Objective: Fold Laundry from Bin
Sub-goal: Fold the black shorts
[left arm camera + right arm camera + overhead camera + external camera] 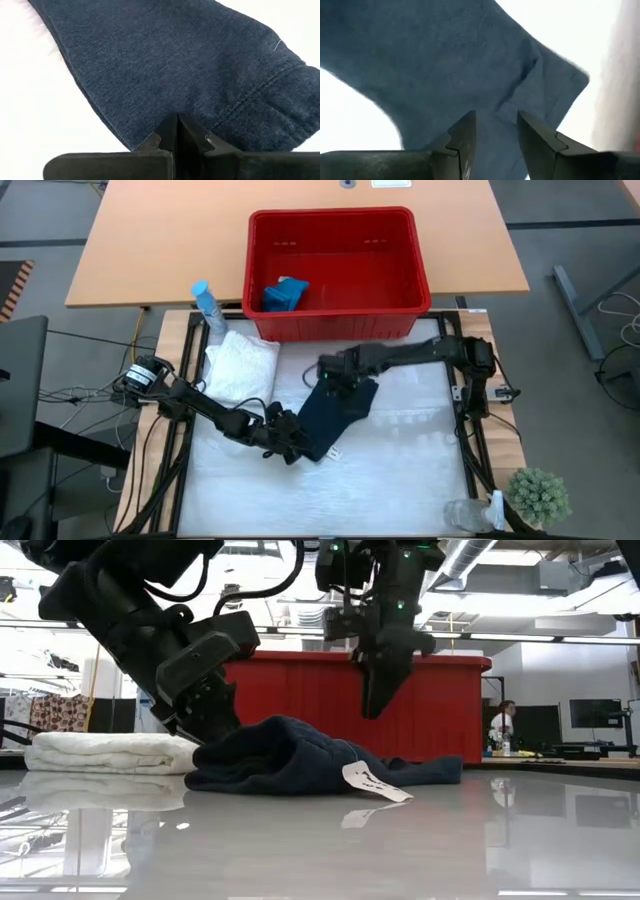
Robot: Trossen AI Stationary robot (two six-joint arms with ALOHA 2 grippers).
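High view: red bin [338, 275] at the back of the white counter [400, 470]; teal cloth [284, 294] is inside it, left corner. Navy garment [338, 412] lies on the counter in front of the bin, white folded cloth [243, 366] just beside it to the left, near a spray bottle [209, 308]. Left gripper [290, 442] is at the garment's near-left edge, right gripper [332, 377] over its far edge.

Low view: right gripper [375, 690] hangs above the garment [300, 762], not touching. White tag [372, 781] sticks out front. Left gripper [205, 700] is low at the cloth.

Left wrist view: jaws closed on nothing, tips against the navy cloth near its hem [200, 75], probably anchoring that edge.

Right wrist view: jaws apart, nothing between them, garment [445, 60] below; looks like a release or a regrasp setup.
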